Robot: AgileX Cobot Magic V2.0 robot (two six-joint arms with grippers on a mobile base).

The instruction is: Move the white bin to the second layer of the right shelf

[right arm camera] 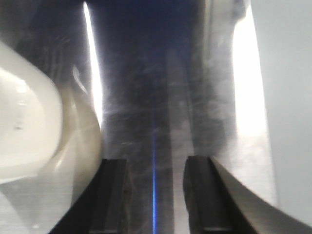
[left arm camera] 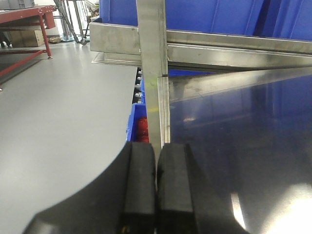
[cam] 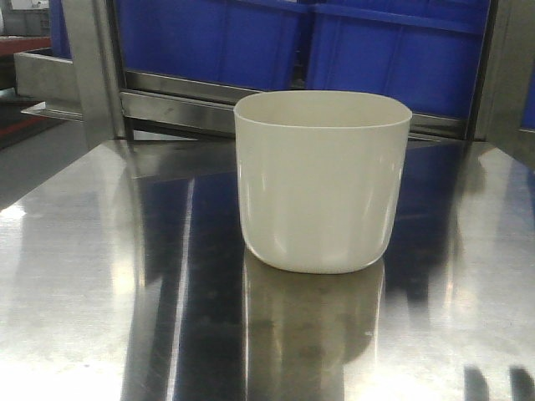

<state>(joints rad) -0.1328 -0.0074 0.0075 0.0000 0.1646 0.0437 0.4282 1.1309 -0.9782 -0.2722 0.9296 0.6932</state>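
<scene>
Polished steel tabletop (cam: 100, 276) fills the front view. On it the white bin (cam: 322, 180) is stood upright and empty, just off centre toward three o'clock, with its reflection thrown down toward six. In the right wrist view the bin's rounded wall is caught at nine o'clock of the right gripper (right arm camera: 153, 195). It is close beside the nearer finger (right arm camera: 111, 195) but not between the pair. The jaws are parted, and only bare steel is seen in the gap. The left gripper (left arm camera: 156, 190) is pressed closed on nothing, pads flush, and is held at the sheet's edge by a steel upright (left arm camera: 152, 58).

The grasp is judged not yet made. With glossy, tapering, handle-free walls, a pinch over the rim would be favoured, one finger inside and one outside. The right gripper would first be shifted toward nine o'clock, the rim straddled squarely, and the bin lifted straight up rather than dragged. Slipping is the risk to be watched.

Further out, blue crates (cam: 251, 38) are ranked at twelve o'clock behind a steel rail. Grey floor (left arm camera: 58, 112) lies at nine in the left wrist view, and a red-framed table (left arm camera: 24, 17) is glimpsed at ten. The right shelf second layer cannot be made out in any view.
</scene>
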